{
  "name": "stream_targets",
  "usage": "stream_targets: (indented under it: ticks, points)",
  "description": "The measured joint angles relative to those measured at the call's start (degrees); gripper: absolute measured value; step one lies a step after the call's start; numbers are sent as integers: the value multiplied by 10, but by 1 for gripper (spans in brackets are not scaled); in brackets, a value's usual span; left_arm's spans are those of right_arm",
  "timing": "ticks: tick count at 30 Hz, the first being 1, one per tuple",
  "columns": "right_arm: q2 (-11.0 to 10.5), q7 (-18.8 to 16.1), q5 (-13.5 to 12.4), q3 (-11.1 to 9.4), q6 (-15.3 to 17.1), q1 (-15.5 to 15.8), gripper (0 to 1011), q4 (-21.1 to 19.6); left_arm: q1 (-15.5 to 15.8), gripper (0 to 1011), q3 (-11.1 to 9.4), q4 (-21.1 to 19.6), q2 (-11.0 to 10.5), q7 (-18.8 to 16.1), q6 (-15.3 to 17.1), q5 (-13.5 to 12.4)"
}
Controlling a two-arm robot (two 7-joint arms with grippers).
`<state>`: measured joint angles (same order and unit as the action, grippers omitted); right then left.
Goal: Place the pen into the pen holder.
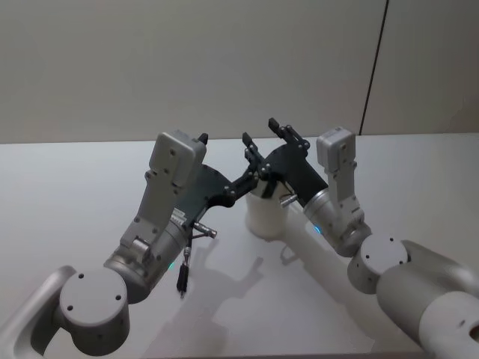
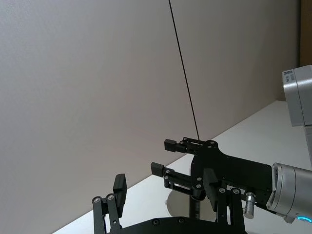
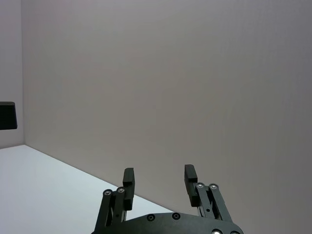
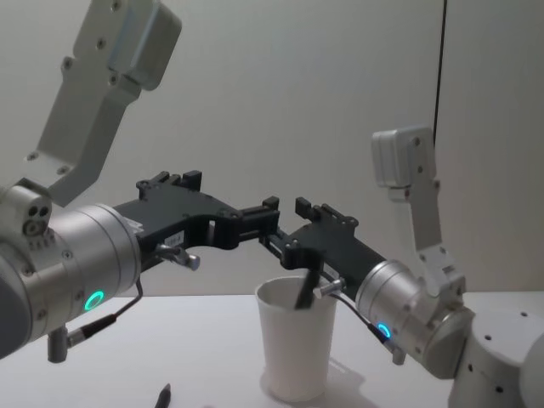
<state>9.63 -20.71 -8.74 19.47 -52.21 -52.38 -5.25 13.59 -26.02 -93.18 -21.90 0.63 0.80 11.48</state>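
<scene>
Currently the left gripper (image 2: pixel 165 185) and right gripper (image 3: pixel 159 178) hang close together over mid-table, both with fingers apart and empty. The right one sits just above the pen holder (image 4: pixel 296 353). A dark pen (image 4: pixel 303 291) is dropping into the holder, its top end still above the rim. A second pen-like stick (image 1: pixel 182 275) lies on the table (image 1: pixel 75 187) toward the near edge, by the left arm. Risk: the arms are crowded. A careless pull-back could clip the other gripper or the rim, and a light paper cup with a pen in it would likely tip.
</scene>
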Motion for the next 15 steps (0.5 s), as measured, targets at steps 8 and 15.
stream_targets:
  ticks: [8,15]
  points:
    - [0,0,3,-5,-3,-2,825,4,0,1000,0,0,0,0,0,0]
    - [0,-2,4,-10,-5,-3,1000,5,0,1000,0,0,0,0,0,0]
